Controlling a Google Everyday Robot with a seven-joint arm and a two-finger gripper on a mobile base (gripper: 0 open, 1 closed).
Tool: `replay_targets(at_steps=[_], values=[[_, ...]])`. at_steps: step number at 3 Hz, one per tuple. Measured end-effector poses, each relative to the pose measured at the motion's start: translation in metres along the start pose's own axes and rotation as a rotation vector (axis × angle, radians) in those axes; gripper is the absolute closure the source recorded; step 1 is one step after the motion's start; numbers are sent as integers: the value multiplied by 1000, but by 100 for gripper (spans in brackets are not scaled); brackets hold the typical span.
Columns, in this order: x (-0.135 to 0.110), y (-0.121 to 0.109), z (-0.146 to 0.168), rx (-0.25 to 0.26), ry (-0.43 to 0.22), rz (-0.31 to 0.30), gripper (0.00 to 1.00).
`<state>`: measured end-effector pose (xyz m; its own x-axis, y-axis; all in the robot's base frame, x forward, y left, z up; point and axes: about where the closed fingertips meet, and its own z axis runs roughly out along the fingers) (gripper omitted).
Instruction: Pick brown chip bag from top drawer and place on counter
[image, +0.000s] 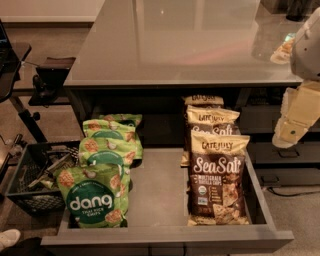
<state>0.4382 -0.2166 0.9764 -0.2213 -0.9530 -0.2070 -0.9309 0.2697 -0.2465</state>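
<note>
The top drawer (160, 192) stands pulled open below the counter (175, 45), a glossy grey top. Three brown chip bags stand in a row on the drawer's right side. The front one (217, 180) is upright with white "Sea Salt" lettering, and two more (212, 120) stand behind it. My gripper (289, 132), a cream-coloured piece on the white arm, hangs at the right edge of the view. It is above and to the right of the drawer's right wall, apart from the bags.
Several green "dang" bags (95, 197) fill the drawer's left side. Narrower dark drawers with handles (285, 152) lie to the right under my arm. A black crate (35, 180) sits on the floor at left. My gripper's other finger is over the counter's far right.
</note>
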Motion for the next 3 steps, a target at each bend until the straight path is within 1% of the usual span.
replay_targets(at_steps=[1, 2, 3], values=[[0, 0, 0, 0, 0, 0, 0], [1, 1, 19, -1, -12, 18, 0], [12, -2, 66, 9, -20, 42, 0]])
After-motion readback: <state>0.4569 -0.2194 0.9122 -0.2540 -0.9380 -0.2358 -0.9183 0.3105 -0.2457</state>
